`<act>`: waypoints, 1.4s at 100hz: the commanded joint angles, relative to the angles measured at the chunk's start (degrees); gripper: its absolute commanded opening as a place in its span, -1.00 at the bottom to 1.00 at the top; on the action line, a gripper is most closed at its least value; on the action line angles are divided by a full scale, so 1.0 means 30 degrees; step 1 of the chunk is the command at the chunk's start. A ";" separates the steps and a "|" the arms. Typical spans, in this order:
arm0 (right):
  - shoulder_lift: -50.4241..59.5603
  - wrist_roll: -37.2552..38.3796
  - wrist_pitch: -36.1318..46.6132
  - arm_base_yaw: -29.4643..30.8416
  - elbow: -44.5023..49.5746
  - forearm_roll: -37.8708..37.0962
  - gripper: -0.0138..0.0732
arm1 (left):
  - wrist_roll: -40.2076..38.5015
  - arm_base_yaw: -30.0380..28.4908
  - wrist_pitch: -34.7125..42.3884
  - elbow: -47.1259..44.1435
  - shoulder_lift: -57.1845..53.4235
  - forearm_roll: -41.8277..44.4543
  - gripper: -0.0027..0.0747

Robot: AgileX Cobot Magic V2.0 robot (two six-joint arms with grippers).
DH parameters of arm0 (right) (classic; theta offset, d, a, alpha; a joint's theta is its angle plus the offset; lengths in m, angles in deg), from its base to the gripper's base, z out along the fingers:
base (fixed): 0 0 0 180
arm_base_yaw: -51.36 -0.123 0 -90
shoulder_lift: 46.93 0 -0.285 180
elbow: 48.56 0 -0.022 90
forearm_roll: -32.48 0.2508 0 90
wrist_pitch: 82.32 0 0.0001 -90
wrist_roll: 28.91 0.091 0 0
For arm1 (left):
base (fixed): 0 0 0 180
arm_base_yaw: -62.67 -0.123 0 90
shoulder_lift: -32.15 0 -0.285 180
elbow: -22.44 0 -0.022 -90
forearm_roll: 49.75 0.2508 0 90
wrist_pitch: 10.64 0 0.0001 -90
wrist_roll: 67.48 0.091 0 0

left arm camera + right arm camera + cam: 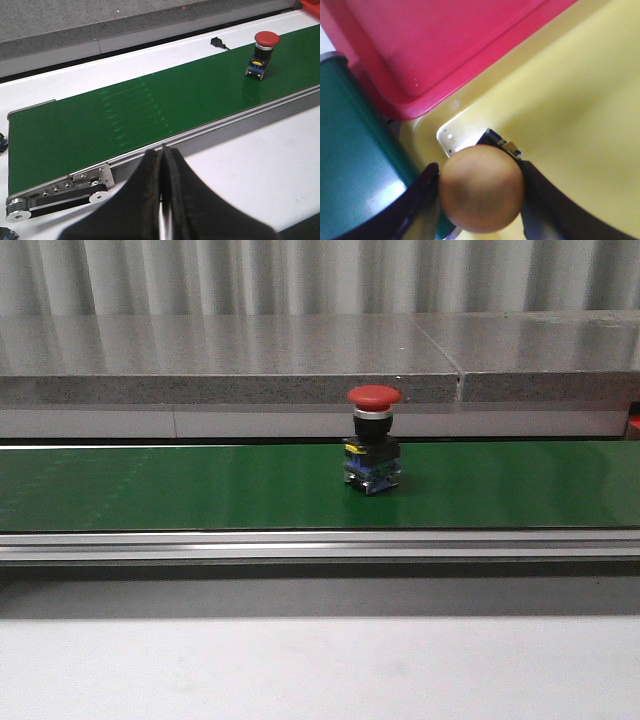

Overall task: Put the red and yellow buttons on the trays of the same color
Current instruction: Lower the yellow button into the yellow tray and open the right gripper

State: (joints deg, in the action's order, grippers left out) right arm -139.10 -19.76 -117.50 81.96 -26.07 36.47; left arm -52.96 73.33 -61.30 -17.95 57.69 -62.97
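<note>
A red button (pixel 373 438) with a mushroom cap stands upright on the green conveyor belt (pixel 200 485), right of centre; the left wrist view also shows the red button (pixel 263 52) far along the belt. My left gripper (pixel 162 155) is shut and empty, near the belt's front rail. My right gripper (pixel 480 187) is shut on the yellow button (pixel 482 187), held over the corner of the yellow tray (pixel 570 110). The red tray (pixel 445 45) lies right beside the yellow one. Neither gripper appears in the front view.
A grey stone ledge (pixel 300 360) runs behind the belt. The belt's aluminium rail (pixel 320 543) runs along its front, with white table (pixel 320 670) before it. A small black connector (pixel 217 42) lies behind the belt. The belt roller end (pixel 55 192) is near my left gripper.
</note>
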 commanded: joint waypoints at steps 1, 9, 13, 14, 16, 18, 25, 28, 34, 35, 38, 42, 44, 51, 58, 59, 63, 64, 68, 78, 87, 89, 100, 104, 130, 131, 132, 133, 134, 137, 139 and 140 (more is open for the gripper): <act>-0.0115 -0.0010 0.1588 0.0124 -0.0350 0.0092 -0.19 | -0.0040 0.0112 0.1248 0.0479 0.0187 -0.0359 -0.98; -0.0713 -0.0010 0.1922 0.0124 -0.0350 0.0129 -0.19 | -0.0040 0.0112 0.1248 0.0479 0.0187 -0.0359 -0.98; -0.0957 -0.0010 0.1901 0.0124 -0.0350 0.0130 -0.19 | -0.0040 0.0112 0.1248 0.0479 0.0187 -0.0359 -0.98; -0.1002 -0.0010 0.1900 0.0124 -0.0350 0.0149 -0.19 | -0.0040 0.0112 0.1248 0.0479 0.0187 -0.0359 -0.98; -0.1112 -0.0010 0.1869 0.0124 -0.0350 0.0168 -0.18 | -0.0040 0.0112 0.1248 0.0479 0.0187 -0.0359 -0.98; -0.1211 -0.0010 0.1850 0.0124 -0.0350 0.0168 -0.17 | -0.0040 0.0112 0.1248 0.0479 0.0187 -0.0359 -0.98; -0.1521 -0.0010 0.1817 0.0124 -0.0350 0.0219 -0.04 | -0.0040 0.0112 0.1248 0.0479 0.0187 -0.0359 -0.98; -0.1596 -0.0010 0.1817 0.0124 -0.0350 0.0236 0.05 | -0.0040 0.0112 0.1248 0.0479 0.0187 -0.0359 -0.98; -0.1642 -0.0010 0.1835 0.0124 -0.0350 0.0317 0.30 | -0.0040 0.0112 0.1248 0.0479 0.0187 -0.0359 -0.98; -0.1642 -0.0010 0.1835 0.0124 -0.0350 0.0317 0.33 | -0.0040 0.0112 0.1248 0.0479 0.0187 -0.0359 -0.98; -0.1642 -0.0010 0.1818 0.0124 -0.0350 0.0317 0.44 | -0.0040 0.0112 0.1248 0.0479 0.0187 -0.0359 -0.98; -0.1590 -0.0010 0.1801 0.0124 -0.0350 0.0317 0.55 | -0.0040 0.0112 0.1248 0.0479 0.0187 -0.0359 -0.98; -0.1528 -0.0010 0.1801 0.0124 -0.0350 0.0317 0.59 | -0.0040 0.0112 0.1248 0.0479 0.0187 -0.0359 -0.98; -0.1238 -0.0028 0.1801 0.0124 -0.0350 0.0281 0.62 | -0.0040 0.0112 0.1248 0.0479 0.0187 -0.0359 -0.98; -0.0735 -0.0044 0.1801 0.0124 -0.0350 0.0142 0.61 | -0.0040 0.0112 0.1248 0.0479 0.0187 -0.0359 -0.98; -0.0611 -0.0044 0.1801 0.0124 -0.0350 0.0102 0.61 | -0.0040 0.0112 0.1248 0.0479 0.0187 -0.0359 -0.98; -0.0271 -0.0044 0.1777 0.0124 -0.0350 0.0057 0.61 | -0.0040 0.0112 0.1248 0.0479 0.0187 -0.0359 -0.98; -0.0127 -0.0044 0.1737 0.0124 -0.0350 0.0000 0.61 | -0.0040 0.0112 0.1248 0.0479 0.0187 -0.0359 -0.98; 0.0336 -0.0044 0.1643 0.0124 -0.0350 -0.0081 0.61 | -0.0040 0.0112 0.1248 0.0479 0.0187 -0.0359 -0.98; 0.1480 -0.0202 0.1308 0.0090 -0.0350 -0.0125 0.61 | -0.0040 0.0112 0.1248 0.0479 0.0187 -0.0359 -0.98; 0.2498 -0.0330 0.0864 0.0090 -0.0350 -0.0125 0.61 | -0.0040 0.0112 0.1248 0.0479 0.0187 -0.0359 -0.98; 0.2715 -0.0391 0.0747 0.0090 -0.0350 -0.0125 0.61 | -0.0040 0.0112 0.1248 0.0479 0.0187 -0.0359 -0.98; 0.3730 -0.0697 0.0474 -0.0352 -0.0350 -0.0125 0.62 | -0.0040 0.0112 0.1248 0.0479 0.0187 -0.0359 -0.98; 0.4071 -0.0914 0.0456 -0.0640 -0.0350 -0.0125 0.62 | -0.0040 0.0112 0.1248 0.0479 0.0187 -0.0359 -0.98; 0.4601 -0.1546 -0.1391 -0.3585 -0.0639 -0.0108 0.83 | -0.0040 0.0112 0.1248 0.0479 0.0187 -0.0359 -0.98; 0.4601 -0.1610 -0.1441 -0.3774 -0.0660 -0.0108 0.83 | -0.0040 0.0112 0.1248 0.0479 0.0187 -0.0359 -0.98; 0.4601 -0.1631 -0.1548 -0.3865 -0.0660 -0.0108 0.83 | -0.0040 0.0112 0.1248 0.0479 0.0187 -0.0359 -0.98; 0.4601 -0.1651 -0.1613 -0.4041 -0.0681 -0.0108 0.83 | -0.0040 0.0112 0.1248 0.0479 0.0187 -0.0359 -0.98; 0.4601 -0.1699 -0.1729 -0.4127 -0.0681 -0.0108 0.83 | -0.0040 0.0112 0.1248 0.0479 0.0187 -0.0359 -0.98; 0.4601 -0.1800 -0.1919 -0.4476 -0.0681 -0.0051 0.83 | -0.0040 0.0112 0.1248 0.0479 0.0187 -0.0359 -0.98; 0.4601 -0.1930 -0.2075 -0.4743 -0.0681 0.0023 0.83 | -0.0040 0.0112 0.1248 0.0479 0.0187 -0.0359 -0.98; 0.4601 -0.1959 -0.2124 -0.4912 -0.0681 0.0044 0.83 | -0.0040 0.0112 0.1248 0.0479 0.0187 -0.0359 -0.98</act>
State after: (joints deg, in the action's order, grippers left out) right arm -126.92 -23.97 -124.14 69.83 -26.05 36.26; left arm -52.96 73.33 -61.30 -17.95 57.69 -62.97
